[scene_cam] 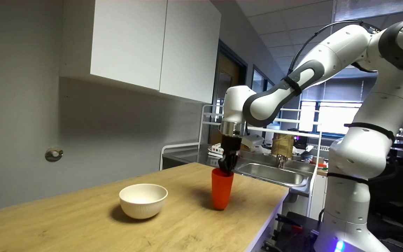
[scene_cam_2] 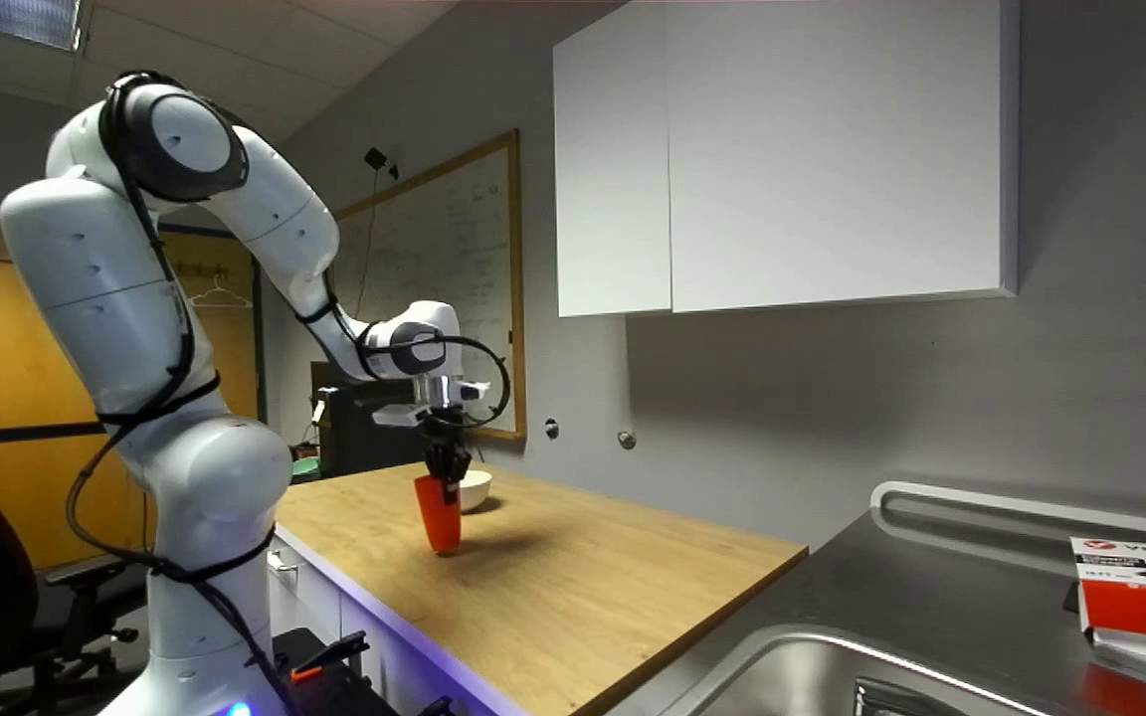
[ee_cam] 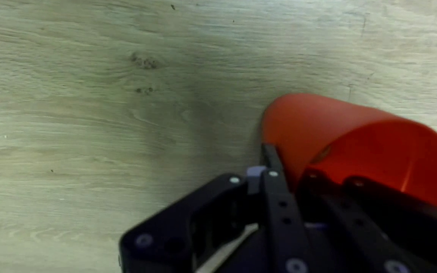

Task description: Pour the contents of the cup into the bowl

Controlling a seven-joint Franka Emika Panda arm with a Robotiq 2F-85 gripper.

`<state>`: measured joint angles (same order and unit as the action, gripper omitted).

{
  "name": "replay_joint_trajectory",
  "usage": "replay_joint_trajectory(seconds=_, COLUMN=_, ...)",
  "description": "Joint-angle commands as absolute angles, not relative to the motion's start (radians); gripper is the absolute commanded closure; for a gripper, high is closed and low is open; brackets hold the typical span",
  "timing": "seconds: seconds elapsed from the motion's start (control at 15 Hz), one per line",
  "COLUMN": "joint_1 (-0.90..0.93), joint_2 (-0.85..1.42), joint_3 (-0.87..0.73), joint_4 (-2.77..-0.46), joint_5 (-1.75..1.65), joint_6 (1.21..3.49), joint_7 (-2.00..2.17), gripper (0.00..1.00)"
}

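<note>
The red-orange cup [scene_cam: 221, 192] stands slightly tilted on or just above the wooden counter; I cannot tell if its base touches. It also shows in an exterior view [scene_cam_2: 440, 522] and in the wrist view [ee_cam: 309, 117]. My gripper [scene_cam: 226, 170] points down at the cup's rim, with one finger outside the wall and one inside. In the wrist view the gripper [ee_cam: 293, 170] is shut on the cup wall. The cup's contents cannot be made out. The white bowl [scene_cam: 143, 208] sits upright on the counter, apart from the cup. The bowl [scene_cam_2: 475, 489] is partly hidden behind the cup and gripper, and is out of the wrist view.
The wooden counter [scene_cam: 82, 224] runs along the wall. White wall cabinets [scene_cam: 131, 42] hang above it. A metal sink [scene_cam: 275, 173] and a white rack [scene_cam: 201, 126] stand past the counter's end. A red and white box [scene_cam_2: 1145, 597] lies beside the sink.
</note>
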<state>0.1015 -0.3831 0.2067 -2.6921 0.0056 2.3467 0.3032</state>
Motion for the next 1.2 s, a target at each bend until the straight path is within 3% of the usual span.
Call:
replay_joint_trajectory(seconds=0.0, joint_1=0.114, joint_2=-0.371, joint_3=0.249, joint_4=-2.618, joint_5=-0.017, joint_6=2.290, joint_7=0.359, gripper=0.97)
replay_joint_trajectory(seconds=1.13, joint_1=0.128, joint_2=-0.129, joint_3=0.338, joint_4=-2.216, joint_5=-0.230, joint_6=2.155, joint_7=0.604, gripper=0.98)
